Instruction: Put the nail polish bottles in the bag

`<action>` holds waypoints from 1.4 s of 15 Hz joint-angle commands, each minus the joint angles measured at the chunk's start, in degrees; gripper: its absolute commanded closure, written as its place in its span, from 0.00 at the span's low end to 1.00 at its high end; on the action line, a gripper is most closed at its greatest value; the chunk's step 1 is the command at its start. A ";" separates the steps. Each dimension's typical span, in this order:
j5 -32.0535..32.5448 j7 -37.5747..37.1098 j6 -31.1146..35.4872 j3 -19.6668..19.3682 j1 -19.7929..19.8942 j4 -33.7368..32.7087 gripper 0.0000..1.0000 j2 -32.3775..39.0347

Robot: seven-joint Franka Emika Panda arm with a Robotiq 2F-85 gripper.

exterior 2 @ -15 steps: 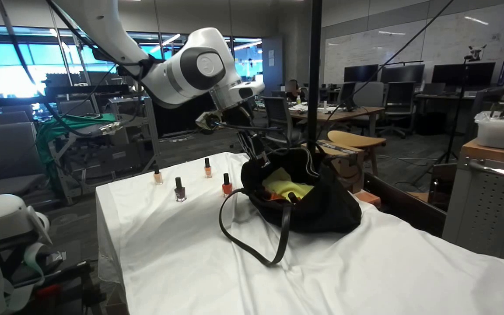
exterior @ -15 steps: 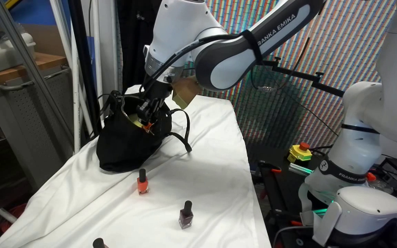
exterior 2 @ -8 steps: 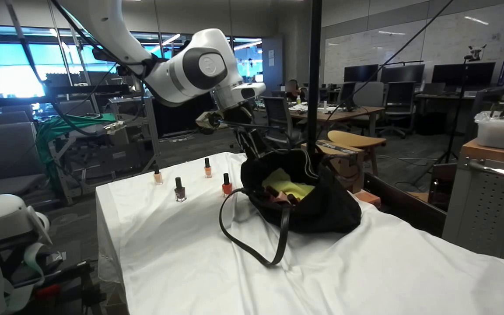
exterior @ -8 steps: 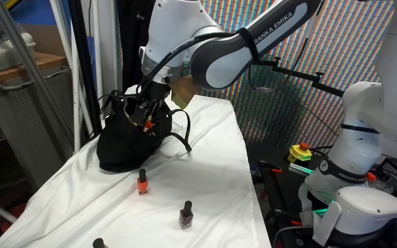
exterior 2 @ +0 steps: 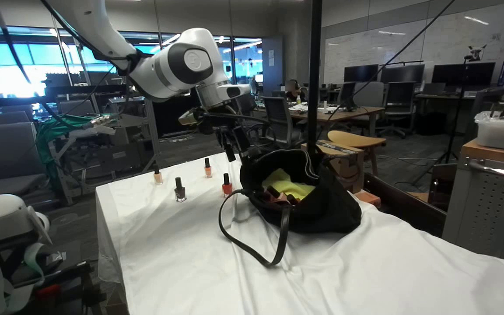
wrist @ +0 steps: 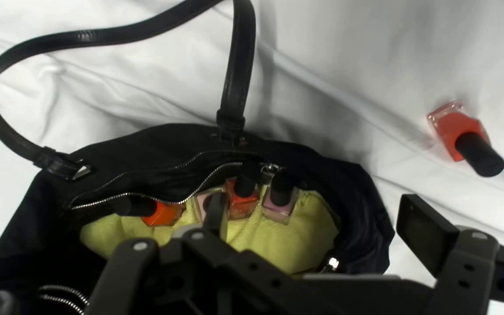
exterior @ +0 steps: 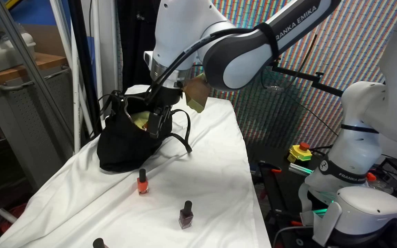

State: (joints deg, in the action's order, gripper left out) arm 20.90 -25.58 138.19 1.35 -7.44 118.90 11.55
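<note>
Moved since a second ago: the gripper (wrist: 321, 221) is shifting out of the mouth of the black bag (exterior 2: 330, 216), its jaws spreading.
Jaws: standing wide apart, holding nothing; in the wrist view one finger is hovering over the bag's mouth and one is hanging beyond its right rim.
Bag: slouching on the white-covered table (exterior 2: 169, 253), gaping to show a yellow-green lining (wrist: 311, 223), a looped handle (wrist: 239, 65) draping onto the table.
Bottles inside: four are resting in the bag; from left in the wrist view, an orange bottle (wrist: 166, 213), a pale pink bottle (wrist: 201, 201) partly hidden by a finger, a red bottle (wrist: 239, 205) and a mauve bottle (wrist: 278, 211).
Bottles outside: four are standing upright left of the bag in an exterior view: a coral-red bottle (exterior 2: 227, 189) closest, a dark bottle (exterior 2: 180, 193) farther left, a peach bottle (exterior 2: 208, 171) on the far side, a pale bottle (exterior 2: 158, 178) at far left.
</note>
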 commanded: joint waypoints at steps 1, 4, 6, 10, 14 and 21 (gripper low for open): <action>-0.87 0.70 -2.27 1.03 -1.42 5.60 0.00 -5.82; -0.62 -0.63 -2.98 2.52 -2.31 9.16 0.00 -8.39; -1.26 -0.83 -3.47 3.74 -2.66 10.74 0.00 -9.35; -5.05 0.80 -3.71 6.33 -3.36 12.88 0.00 -9.46; -8.99 3.45 -4.03 8.65 -4.44 13.88 0.00 -8.21; -13.03 9.11 -5.62 11.35 -6.51 13.39 0.00 -6.42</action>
State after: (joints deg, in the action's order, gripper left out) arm 9.55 -19.40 133.55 12.02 -13.28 132.92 4.79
